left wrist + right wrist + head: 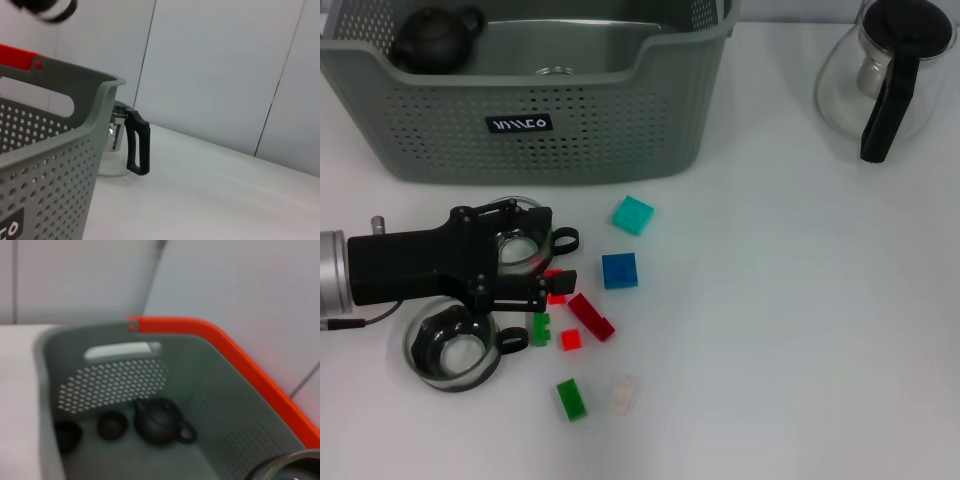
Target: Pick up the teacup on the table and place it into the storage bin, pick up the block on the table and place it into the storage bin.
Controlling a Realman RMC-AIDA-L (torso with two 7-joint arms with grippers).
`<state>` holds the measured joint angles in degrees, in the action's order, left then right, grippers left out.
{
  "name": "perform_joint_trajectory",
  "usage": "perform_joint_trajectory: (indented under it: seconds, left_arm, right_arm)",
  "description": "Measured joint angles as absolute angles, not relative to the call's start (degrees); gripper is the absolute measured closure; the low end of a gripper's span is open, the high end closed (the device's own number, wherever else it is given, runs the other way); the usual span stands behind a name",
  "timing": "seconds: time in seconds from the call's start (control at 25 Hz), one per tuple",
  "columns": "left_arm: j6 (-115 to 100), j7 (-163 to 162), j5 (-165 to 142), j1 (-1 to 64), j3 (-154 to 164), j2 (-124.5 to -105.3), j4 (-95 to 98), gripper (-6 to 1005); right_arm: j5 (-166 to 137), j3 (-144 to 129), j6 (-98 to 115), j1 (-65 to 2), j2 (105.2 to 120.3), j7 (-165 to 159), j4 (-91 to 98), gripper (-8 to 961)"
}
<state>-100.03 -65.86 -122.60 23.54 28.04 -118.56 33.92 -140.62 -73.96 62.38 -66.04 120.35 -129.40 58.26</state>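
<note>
Left gripper [558, 268] reaches in low from 9 o'clock, lying almost flat over the table [790, 330]. It hangs over a glass teacup [520, 240] at about 8 o'clock of centre, in front of the storage bin [520, 100]. Fingers look parted, one near the cup's black handle, the other lower by a small red block [557, 290]; nothing is visibly clamped. Judged an approach to the cup's rim or handle side, not yet a hold.

A second glass teacup [450, 345] sits at 7 o'clock, just under the arm, free. Blocks lie scattered from centre toward 6 o'clock: teal [633, 214], blue [619, 270], long red [591, 316], green [571, 399], a pale one [622, 393]. All are still on the table.

The bin at 11 o'clock already holds a black teapot [435, 40] and small dark cups [113, 425]. Glass pot [885, 70] stands at 1 o'clock, well apart.

Right gripper is not seen in the head view; its wrist camera looks down into the bin. It is nearly closed, most likely holding something.
</note>
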Motion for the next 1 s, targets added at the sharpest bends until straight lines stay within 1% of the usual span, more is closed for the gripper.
perform_joint_trajectory:
  seconds: [0.24, 0.56, 1.0]
  left_arm:
    - [-99.91, -65.83, -122.61, 23.63, 27.99, -118.57, 33.92, 94]
    - [-98.84, -65.84, -122.60, 23.73, 27.56, -118.61, 33.93, 94]
    - [-98.67, -65.89, -122.61, 23.80, 27.50, -118.72, 33.92, 95]
  right_arm:
    - [-137.34, -73.71, 55.18, -66.07, 120.20, -124.73, 48.23, 871]
    - [-134.73, -73.75, 52.42, -65.79, 120.35, -122.81, 44.30, 867]
    - [-134.30, -74.08, 51.72, -65.17, 120.24, -122.33, 42.12, 837]
